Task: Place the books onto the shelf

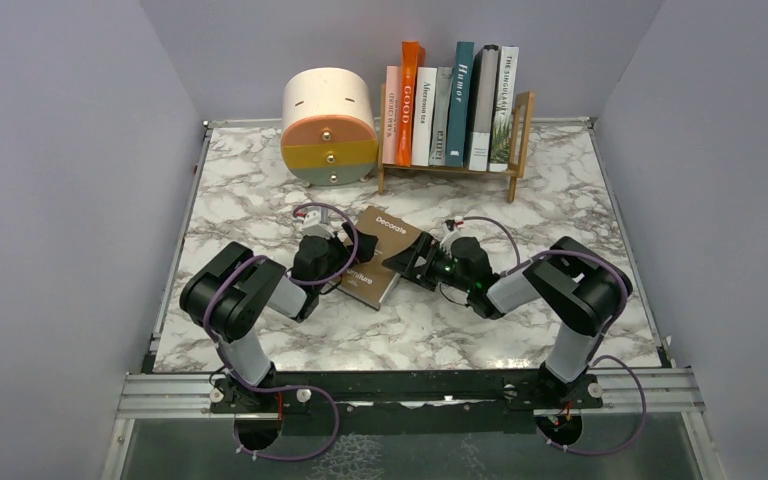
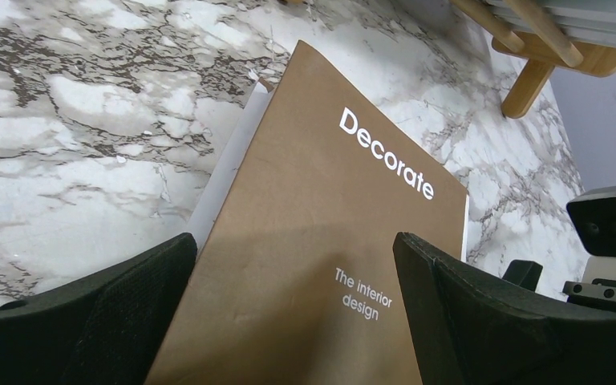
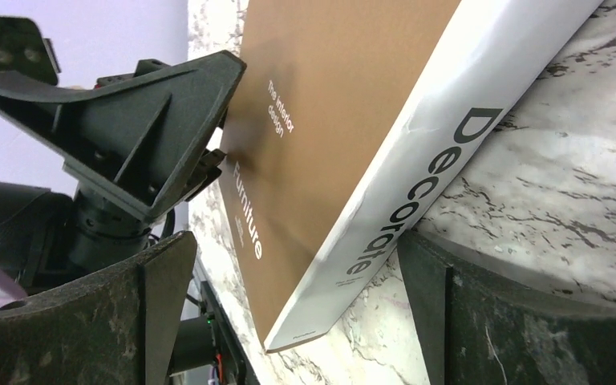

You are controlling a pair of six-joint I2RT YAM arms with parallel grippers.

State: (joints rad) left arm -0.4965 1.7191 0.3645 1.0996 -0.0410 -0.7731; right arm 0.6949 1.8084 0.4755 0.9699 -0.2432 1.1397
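Top external: brown-covered "Decorate" book (image 1: 380,255) lies mid-worktop (image 1: 260,200), well apart from the light-wood slatted shelf (image 1: 524,125) at the far edge. Left jaws and right jaws flank it, wide open and empty. Step looks like pickup. Next move probably calls for gripping an edge.

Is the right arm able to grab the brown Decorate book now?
Probably yes. The right gripper is open and right beside the brown book, facing its white spine, with nothing between. The left gripper is open at the book's other side, so it may crowd.
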